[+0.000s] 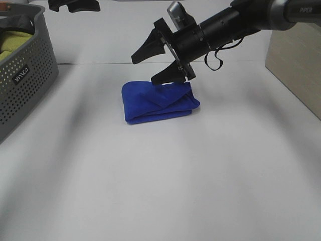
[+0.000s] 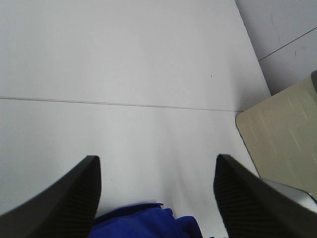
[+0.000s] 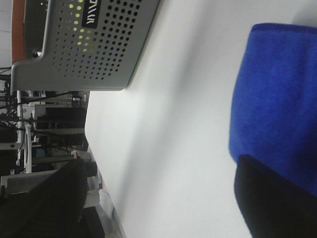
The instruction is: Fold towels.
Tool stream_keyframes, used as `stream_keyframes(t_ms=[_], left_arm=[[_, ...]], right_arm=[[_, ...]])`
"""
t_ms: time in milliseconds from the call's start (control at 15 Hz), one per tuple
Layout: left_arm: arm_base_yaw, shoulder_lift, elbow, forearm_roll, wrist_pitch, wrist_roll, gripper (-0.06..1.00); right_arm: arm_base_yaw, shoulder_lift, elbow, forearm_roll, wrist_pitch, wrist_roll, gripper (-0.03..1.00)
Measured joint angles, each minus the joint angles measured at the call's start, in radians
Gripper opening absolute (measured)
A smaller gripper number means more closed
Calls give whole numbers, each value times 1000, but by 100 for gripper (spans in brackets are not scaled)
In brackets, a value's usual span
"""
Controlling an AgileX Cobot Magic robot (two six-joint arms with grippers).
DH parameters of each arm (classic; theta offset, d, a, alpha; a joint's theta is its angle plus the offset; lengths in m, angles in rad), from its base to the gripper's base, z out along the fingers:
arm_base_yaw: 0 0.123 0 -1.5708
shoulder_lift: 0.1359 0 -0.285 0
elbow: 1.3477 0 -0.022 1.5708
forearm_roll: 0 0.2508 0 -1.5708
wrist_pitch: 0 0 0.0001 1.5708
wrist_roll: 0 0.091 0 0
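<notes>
The royal-blue towel [image 1: 158, 100] lies folded into a thick bundle in the middle of the white table. My right gripper [image 1: 144, 70] reaches in from the upper right and hovers open above the towel. Its lower finger is over the towel's top edge; I cannot tell if it touches. In the right wrist view the towel [image 3: 277, 99] sits beside one finger of the open gripper [image 3: 158, 208]. My left gripper [image 1: 75, 5] is at the far top left, away from the towel. It is open and empty in its wrist view [image 2: 156, 198], with a bit of towel [image 2: 143, 223] below it.
A perforated grey basket [image 1: 25, 85] with a yellow-green cloth [image 1: 12, 42] stands at the left edge; it also shows in the right wrist view [image 3: 89, 44]. A beige cabinet [image 1: 296, 55] stands at the right, also in the left wrist view [image 2: 282, 134].
</notes>
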Motion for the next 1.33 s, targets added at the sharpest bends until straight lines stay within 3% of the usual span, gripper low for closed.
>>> stream_keyframes(t_ms=[267,533,933,1333], left_arm=[[0,0,0,20,25,0,63],[0,0,0,24,25,0,63],[0,0,0,30,58,2,63],[0,-80,0,251,250,6,63]], right_arm=[[-43,74,0,7,-22,-7,77],[-103,91,0,-2,19,-7,77],[-105,88,0,-91,49,0,77],[-106,-64,0,-296,57,113,77]])
